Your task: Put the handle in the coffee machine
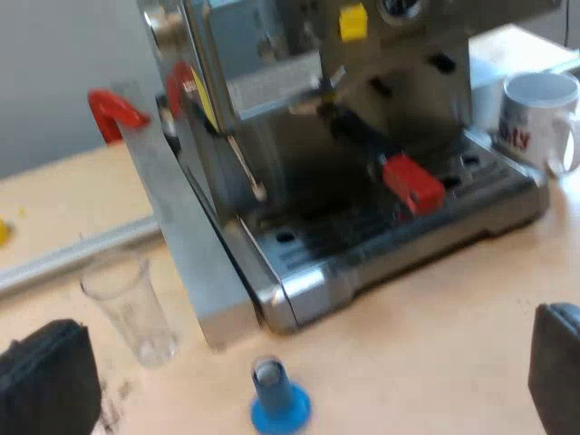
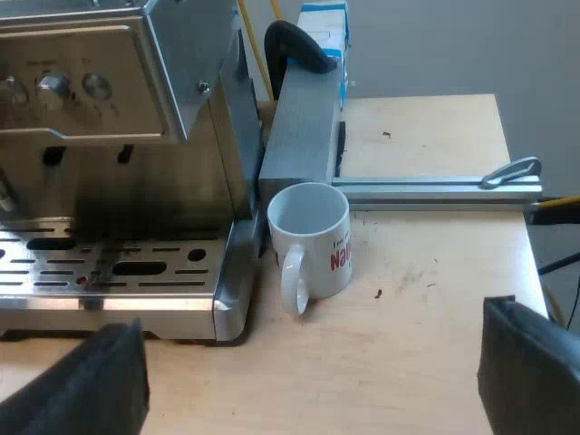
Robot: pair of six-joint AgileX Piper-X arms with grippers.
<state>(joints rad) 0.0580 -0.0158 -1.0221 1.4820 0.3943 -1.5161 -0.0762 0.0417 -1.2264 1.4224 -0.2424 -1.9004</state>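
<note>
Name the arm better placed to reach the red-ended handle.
Left, probably: the left gripper, open, faces the handle at the espresso machine's front; the right gripper hangs by the mug.

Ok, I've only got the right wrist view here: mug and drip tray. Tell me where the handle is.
Observer: The handle sits at the front of the espresso machine, under the brew head. Its red end sticks out over the drip tray.
Operator: Good. Now give me the tamper.
Observer: The blue tamper stands upright on the table, apart from the machine's front corner.
Operator: And the measuring glass.
Observer: The measuring glass stands upright on the table beside the machine's side panel. It looks empty.
</note>
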